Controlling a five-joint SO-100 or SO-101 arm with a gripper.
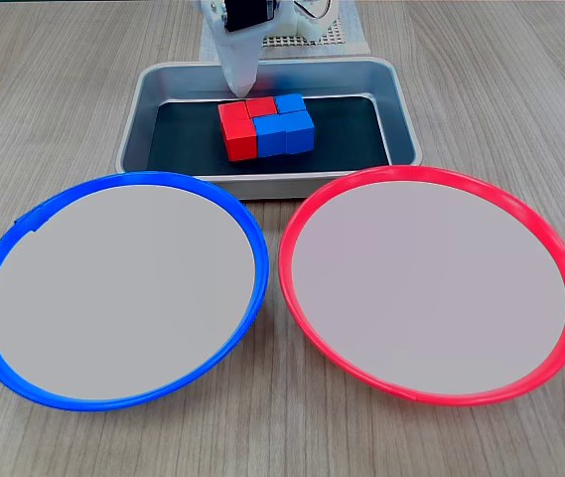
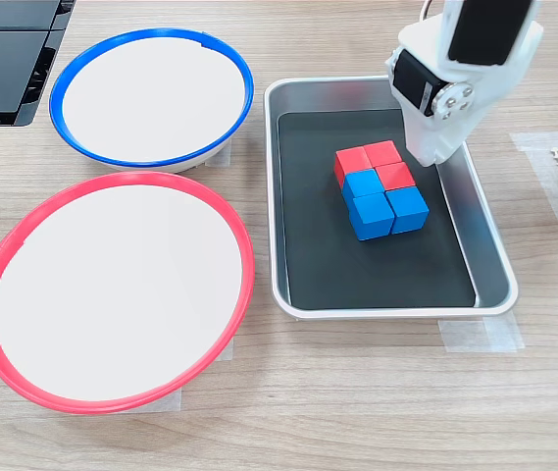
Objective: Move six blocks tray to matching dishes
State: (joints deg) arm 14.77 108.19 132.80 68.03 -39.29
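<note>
**Blocks packed in the tray, both dishes bare**

You have all six blocks bunched together on the tray's dark bottom, three red and three blue. The blue-rimmed dish and red-rimmed dish hold nothing. Your gripper hangs just beside the red cubes; it is fully shut.

Your arm: white plastic shell throughout, smooth glossy printed parts. Hand ends in blunt white tapered finger, rounded tip. Above it, black servo block set into white housing, round white horn plate with ring of small dark screws on side facing you. Larger black servo body higher up, framed by white bracket. In a fixed view, hand reads as plain white wedge; thin pale cables behind it, black motor face on top.
</note>
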